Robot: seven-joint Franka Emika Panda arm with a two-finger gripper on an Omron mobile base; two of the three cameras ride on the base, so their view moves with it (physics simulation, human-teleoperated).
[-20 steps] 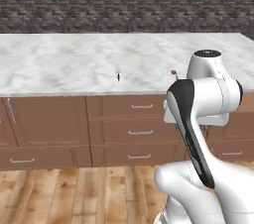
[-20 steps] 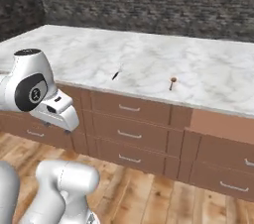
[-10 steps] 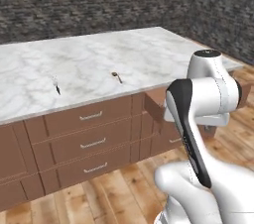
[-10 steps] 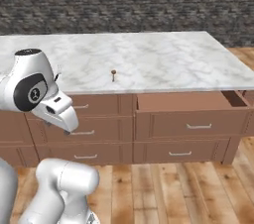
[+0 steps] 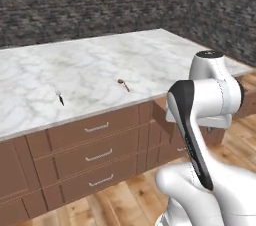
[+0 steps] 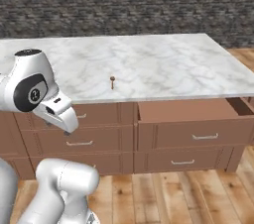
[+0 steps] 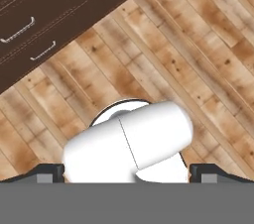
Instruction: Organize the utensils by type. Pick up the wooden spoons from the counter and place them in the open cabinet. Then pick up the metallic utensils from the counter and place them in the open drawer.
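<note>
Lying on the marble table [image 5: 100, 65] are two small utensils: a dark-handled one with a pale tip [image 5: 59, 96] near the front edge toward the left of the left base view, and a little brown spoon-like piece [image 5: 122, 84] well apart from it to the right, also close to the front edge. In the right base view the brown piece [image 6: 112, 82] sits alone on the table, just behind the edge, above the bank of wooden drawers [image 6: 79, 134]. To its right, the top drawer [image 6: 193, 119] stands pulled out, its open inside showing brown wood; I cannot tell whether anything lies in it. A dark stone wall [image 6: 124, 2] runs behind the table, and wooden planks cover the floor [image 6: 163, 193]. The arm's white body stands folded low in front of the drawers. In the hand view the camera looks down on the plank floor [image 7: 198, 44] and the dark drawer fronts [image 7: 44, 5] with their metal handles; the two finger tips [image 7: 49, 172] sit far apart at the bottom corners, so the jaws are spread wide and hold nothing.
</note>
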